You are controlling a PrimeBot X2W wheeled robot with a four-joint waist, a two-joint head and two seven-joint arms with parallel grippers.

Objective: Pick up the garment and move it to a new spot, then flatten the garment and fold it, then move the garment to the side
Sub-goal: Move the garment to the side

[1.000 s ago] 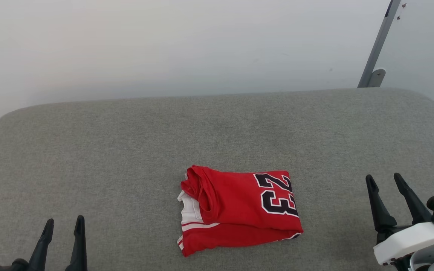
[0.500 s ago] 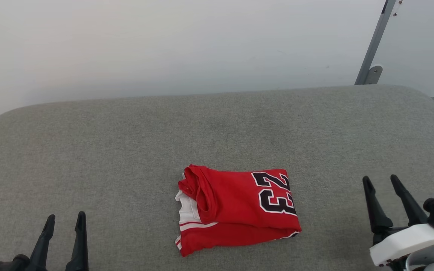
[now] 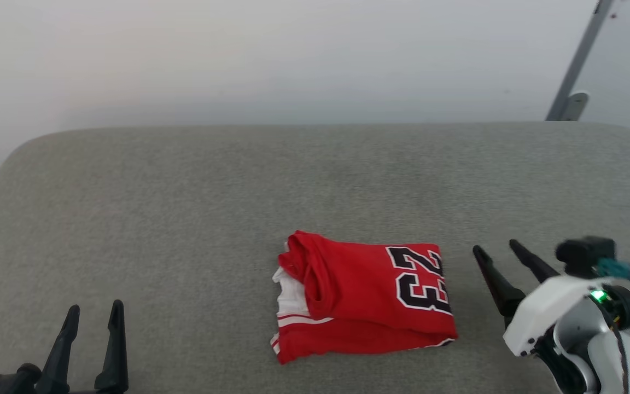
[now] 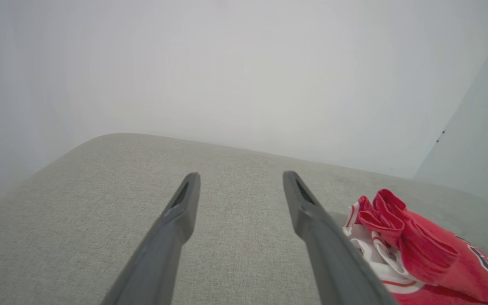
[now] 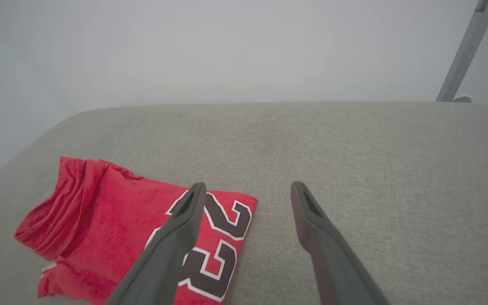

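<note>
Folded and waiting: your red number 23 jersey (image 3: 364, 298) lies on the near middle of the grey fabric-covered cushion (image 3: 184, 191).
Folding looks done, and by my judgement only the move aside remains. Your right gripper (image 3: 495, 245) hovers just beside it and your left gripper (image 3: 95, 305) well apart, both with jaws parted and empty. A pale wall (image 3: 238, 54) and a grey metal post (image 3: 577, 65) stand behind.

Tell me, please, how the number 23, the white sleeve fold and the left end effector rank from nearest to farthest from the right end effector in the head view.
From the right end effector:
1. number 23, on the garment's right end.
2. white sleeve fold, at the garment's left end.
3. left end effector, lower left, beyond the garment.
</note>
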